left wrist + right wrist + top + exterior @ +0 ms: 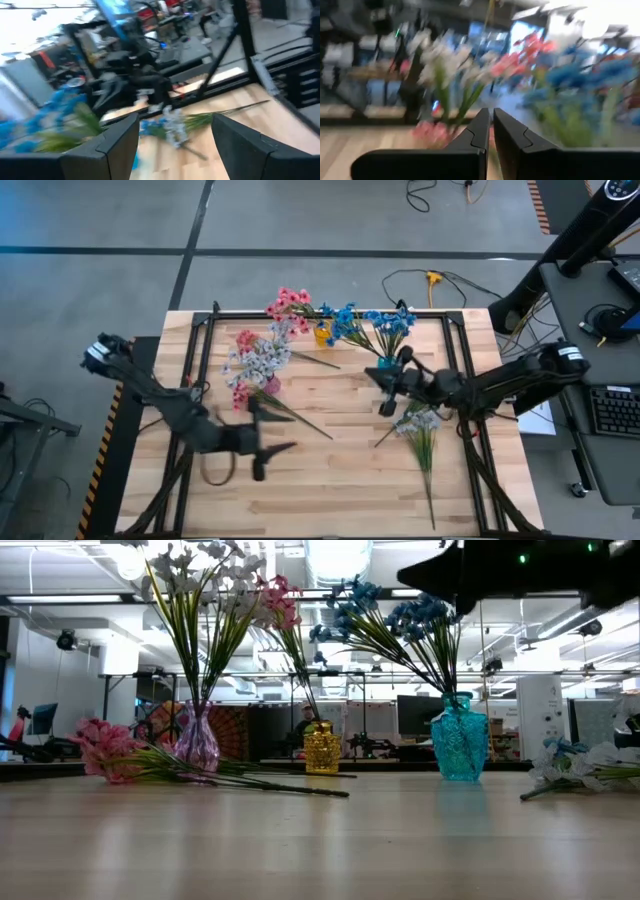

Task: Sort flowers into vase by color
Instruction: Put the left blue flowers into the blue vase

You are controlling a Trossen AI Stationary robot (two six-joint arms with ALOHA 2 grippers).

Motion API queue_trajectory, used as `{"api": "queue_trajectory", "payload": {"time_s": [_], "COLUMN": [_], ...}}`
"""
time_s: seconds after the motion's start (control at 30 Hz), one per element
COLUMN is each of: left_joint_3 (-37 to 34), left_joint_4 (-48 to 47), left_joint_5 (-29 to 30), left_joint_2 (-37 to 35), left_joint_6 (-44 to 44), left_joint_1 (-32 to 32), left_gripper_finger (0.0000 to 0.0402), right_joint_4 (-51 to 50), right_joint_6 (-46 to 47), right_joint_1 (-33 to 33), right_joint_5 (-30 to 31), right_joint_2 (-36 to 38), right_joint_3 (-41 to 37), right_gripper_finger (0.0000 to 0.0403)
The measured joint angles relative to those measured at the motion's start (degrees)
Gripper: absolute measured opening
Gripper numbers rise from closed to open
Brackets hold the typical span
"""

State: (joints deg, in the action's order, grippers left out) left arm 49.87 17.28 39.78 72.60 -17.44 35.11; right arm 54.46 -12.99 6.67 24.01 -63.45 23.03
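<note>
Three vases stand along the table's far part. A purple vase (197, 740) holds white flowers (258, 360), a gold vase (321, 750) holds pink flowers (288, 303), and a teal vase (459, 738) holds blue flowers (385, 322). A pink sprig (241, 395) lies on the table by the purple vase. A white-lavender sprig (420, 423) lies at the right, its stem toward the near edge. My left gripper (278, 432) is open near the pink sprig's stem, with nothing between its fingers (120, 140). My right gripper (378, 378) hovers shut near the teal vase, holding nothing (491, 117).
Black frame rails (203, 360) run along the table's left, right and far sides. A tan cable loop (215, 470) hangs from my left arm. Bare wood (340, 480) shows in the near middle of the table.
</note>
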Motion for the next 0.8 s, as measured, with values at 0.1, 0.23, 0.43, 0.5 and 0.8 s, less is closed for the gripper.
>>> {"api": "queue_trajectory", "payload": {"time_s": [0.1, 0.23, 0.43, 0.5, 0.8], "left_joint_3": [2.6, 4.7, 4.1, 3.8, 3.7], "left_joint_4": [2.3, 8.8, 25.0, 30.7, 51.9], "left_joint_5": [-1.7, -1.5, -1.7, -1.8, -0.2], "left_joint_2": [5.6, 12.6, 19.6, 22.1, 35.2], "left_joint_6": [1.0, 0.6, -1.9, -1.9, 6.4], "left_joint_1": [-2.5, -4.8, -7.3, -9.0, -17.4], "left_gripper_finger": [0.0231, 0.0231, 0.0231, 0.0231, 0.0231], "right_joint_4": [-14.0, -30.5, -50.1, -55.6, -68.7], "right_joint_6": [1.8, 3.5, 6.0, 6.8, 7.9], "right_joint_1": [1.9, 4.5, 8.7, 9.7, 10.2], "right_joint_5": [0.0, 0.1, 6.4, 8.8, 9.1], "right_joint_2": [2.2, 4.5, 8.1, 9.0, 11.3], "right_joint_3": [6.2, 14.5, 24.6, 26.9, 35.3], "right_gripper_finger": [0.0018, 0.0018, 0.0018, 0.0018, 0.0018]}}
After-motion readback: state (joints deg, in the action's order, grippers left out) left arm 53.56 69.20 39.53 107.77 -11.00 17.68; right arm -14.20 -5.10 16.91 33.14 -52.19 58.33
